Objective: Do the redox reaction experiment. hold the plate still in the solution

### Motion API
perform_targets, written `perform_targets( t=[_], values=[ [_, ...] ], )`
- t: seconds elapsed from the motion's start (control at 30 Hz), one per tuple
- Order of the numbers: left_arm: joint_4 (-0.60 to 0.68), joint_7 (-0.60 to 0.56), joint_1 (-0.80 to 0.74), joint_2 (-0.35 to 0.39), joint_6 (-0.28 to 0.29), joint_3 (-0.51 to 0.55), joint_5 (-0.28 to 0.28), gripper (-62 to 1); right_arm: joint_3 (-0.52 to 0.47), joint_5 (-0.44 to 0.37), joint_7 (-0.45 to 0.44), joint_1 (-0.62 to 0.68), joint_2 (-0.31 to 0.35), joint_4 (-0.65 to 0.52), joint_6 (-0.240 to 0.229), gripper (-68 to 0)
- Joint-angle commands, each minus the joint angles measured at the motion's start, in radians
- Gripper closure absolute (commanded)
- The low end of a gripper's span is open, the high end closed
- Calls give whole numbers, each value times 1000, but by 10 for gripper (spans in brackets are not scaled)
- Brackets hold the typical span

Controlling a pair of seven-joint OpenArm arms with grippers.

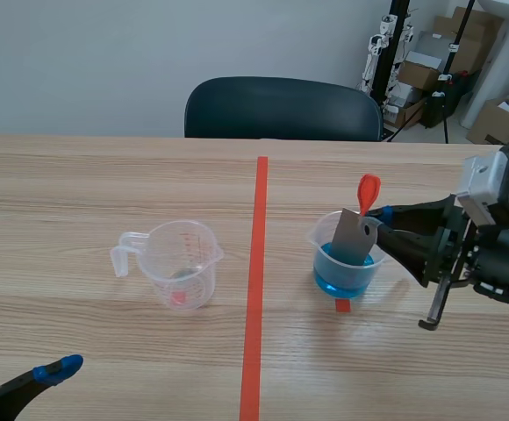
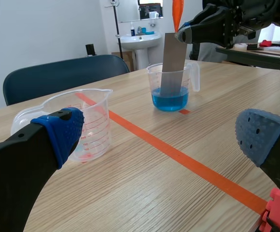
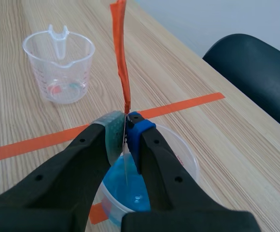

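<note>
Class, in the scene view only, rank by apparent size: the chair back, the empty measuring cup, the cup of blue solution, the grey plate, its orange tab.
1. chair back
2. empty measuring cup and cup of blue solution, too alike to rank
3. grey plate
4. orange tab

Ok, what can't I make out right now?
Plate, lower end: scene view, sunk in blue solution; whether it touches the beaker floor is unclear.
Plate's face: right wrist view, edge-on between the right jaws.
Left jaws: scene view, cut off by the bottom edge.
Measuring cup residue: too small to identify.
</note>
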State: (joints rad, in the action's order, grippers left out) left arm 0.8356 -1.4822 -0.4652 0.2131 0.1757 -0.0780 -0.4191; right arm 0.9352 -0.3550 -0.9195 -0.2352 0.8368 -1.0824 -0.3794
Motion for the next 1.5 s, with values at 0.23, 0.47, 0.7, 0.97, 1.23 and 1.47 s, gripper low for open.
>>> perform_targets(
  t=[0.23,0.47,0.7,0.97,1.23,1.47],
  values=[
    [18,-18,3,-5,-2,2,7,-623,-12,-16,-30,-8,3,-3,-1,-6],
    [18,-18,3,-5,-2,2,7,-623,-12,-15,-30,-8,3,-3,-1,-6],
    [18,-18,3,-5,-2,2,7,-623,-12,-15,-30,-8,3,-3,-1,-6],
    [18,-18,3,-5,-2,2,7,-623,-12,-20,-30,-8,3,-3,-1,-6],
    [18,-18,3,-5,-2,2,7,-623,-12,-102,-24,-8,6,-3,-2,-6],
    [18,-18,3,-5,-2,2,7,-623,-12,-134,2,-8,8,-3,-2,-6]
  ],
)
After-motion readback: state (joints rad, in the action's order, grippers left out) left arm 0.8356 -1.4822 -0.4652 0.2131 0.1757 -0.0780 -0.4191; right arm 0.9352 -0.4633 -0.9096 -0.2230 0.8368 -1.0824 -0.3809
